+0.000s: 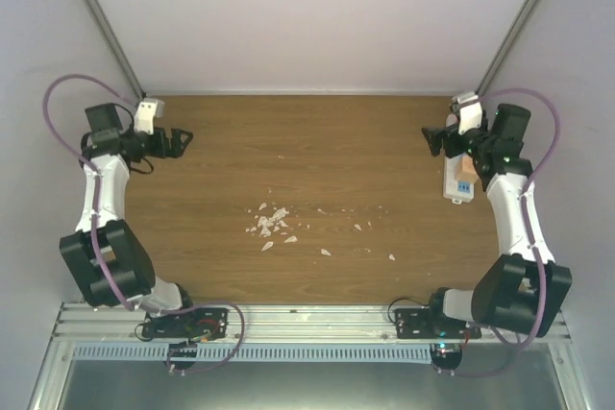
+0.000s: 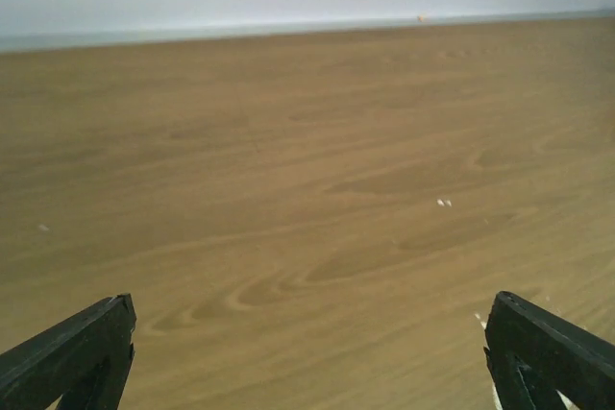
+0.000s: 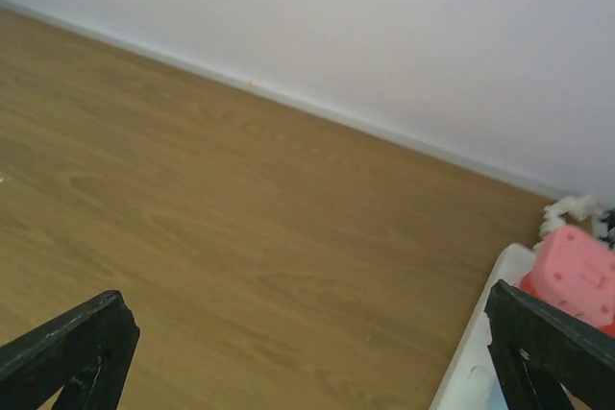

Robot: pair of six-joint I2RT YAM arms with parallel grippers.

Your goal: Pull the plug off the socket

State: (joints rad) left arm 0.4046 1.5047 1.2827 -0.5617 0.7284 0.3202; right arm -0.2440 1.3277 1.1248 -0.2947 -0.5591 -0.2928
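Socket (image 1: 454, 189) lies at the right edge, half under the right arm. Left end effector (image 1: 180, 141) and right end effector (image 1: 431, 139) gape wide, empty. Yanking the pink plug (image 3: 575, 277) could drag it along, unbraced.

Table (image 1: 317, 141): mid-brown wood with wavy grain. White flakes (image 1: 272, 223) are scattered mid-table. Socket (image 1: 459, 189): white body, one blue panel showing from the top. Plug (image 3: 577, 280): pink with small dark dots, red underneath. Cord (image 3: 569, 210): white, twisted. Arms (image 1: 101, 189): white links, black joints. Cables (image 1: 58, 112): purple. Fingers (image 2: 77, 352): matte black in both wrist views. Walls (image 1: 317, 16): pale grey-white.
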